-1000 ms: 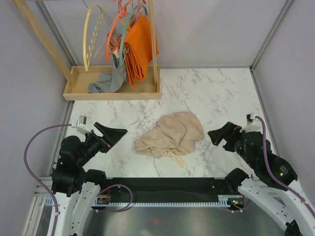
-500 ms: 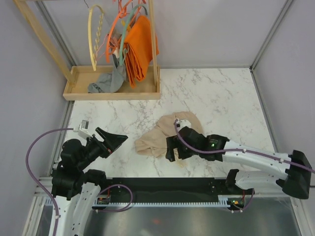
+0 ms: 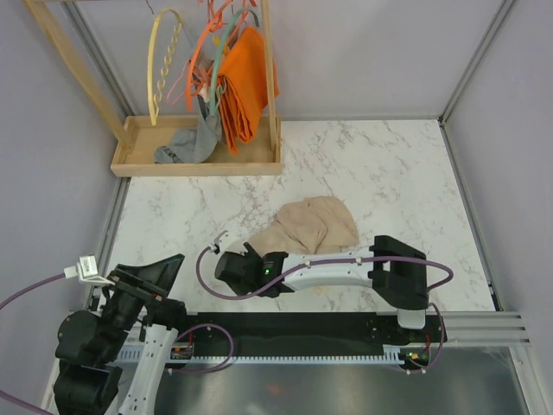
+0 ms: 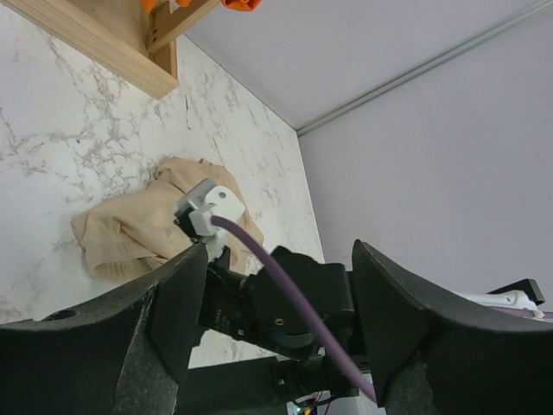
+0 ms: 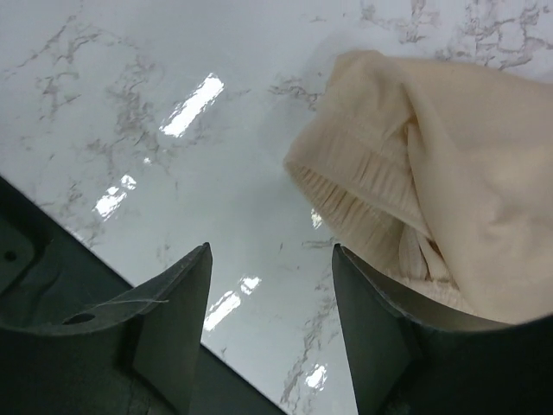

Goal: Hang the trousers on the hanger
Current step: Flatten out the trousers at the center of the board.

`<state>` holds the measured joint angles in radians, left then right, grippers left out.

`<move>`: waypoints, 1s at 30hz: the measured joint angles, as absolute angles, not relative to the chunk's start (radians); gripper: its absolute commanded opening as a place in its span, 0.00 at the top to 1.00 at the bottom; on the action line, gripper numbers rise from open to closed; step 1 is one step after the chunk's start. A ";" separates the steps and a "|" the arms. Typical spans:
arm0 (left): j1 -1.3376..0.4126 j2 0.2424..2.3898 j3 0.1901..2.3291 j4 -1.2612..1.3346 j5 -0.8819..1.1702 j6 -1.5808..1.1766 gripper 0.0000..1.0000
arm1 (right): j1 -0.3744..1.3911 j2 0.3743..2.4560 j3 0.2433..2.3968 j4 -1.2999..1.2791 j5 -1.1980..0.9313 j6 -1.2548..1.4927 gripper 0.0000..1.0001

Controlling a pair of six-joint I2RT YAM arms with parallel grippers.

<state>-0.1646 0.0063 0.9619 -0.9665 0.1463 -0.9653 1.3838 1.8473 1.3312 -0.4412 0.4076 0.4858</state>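
the crumpled beige fabric trousers point(image 3: 309, 226) lie mid-frame on the white marble table point(image 3: 389, 164); the cream arch-shaped hanger point(image 3: 169, 59) hangs upper left. my right gripper point(image 5: 272, 303) is just lower left of the trousers, jaws apart and empty. the left gripper point(image 4: 281, 294), at lower left, is likewise.

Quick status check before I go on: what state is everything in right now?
trousers: crumpled heap on the table, not gripped.
hanger: hanging on the rack, bare.
left gripper: open, empty.
right gripper: open, empty, low beside the trousers.
orange cloth: hanging on the rack.
grey garment: bunched in the wooden tray.
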 measured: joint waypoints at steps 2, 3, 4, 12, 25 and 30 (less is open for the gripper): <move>-0.165 0.006 0.986 -0.991 0.130 -0.954 0.25 | 1.383 1.901 1.362 -0.443 0.432 0.461 0.33; -0.165 0.006 0.994 -1.003 0.127 -0.949 0.25 | 1.382 1.927 1.380 -0.445 0.448 0.451 0.33; -0.165 0.006 0.999 -1.012 0.123 -0.945 0.25 | 1.381 1.949 1.397 -0.446 0.460 0.441 0.33; -0.165 0.006 1.001 -1.059 0.112 -0.939 0.25 | 1.382 2.066 1.502 -0.448 0.555 0.377 0.34; -0.165 0.006 1.000 -1.069 0.113 -0.933 0.25 | 1.367 2.148 1.527 -0.457 0.672 0.323 0.96; -0.165 0.006 0.999 -1.069 0.113 -0.926 0.25 | 1.349 2.148 1.567 -0.476 0.634 0.326 1.00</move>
<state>-0.1650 0.0063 0.9989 -1.0687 0.1131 -0.9257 1.3487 2.1479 1.5669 -0.4763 0.6342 0.3260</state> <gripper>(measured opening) 0.753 0.013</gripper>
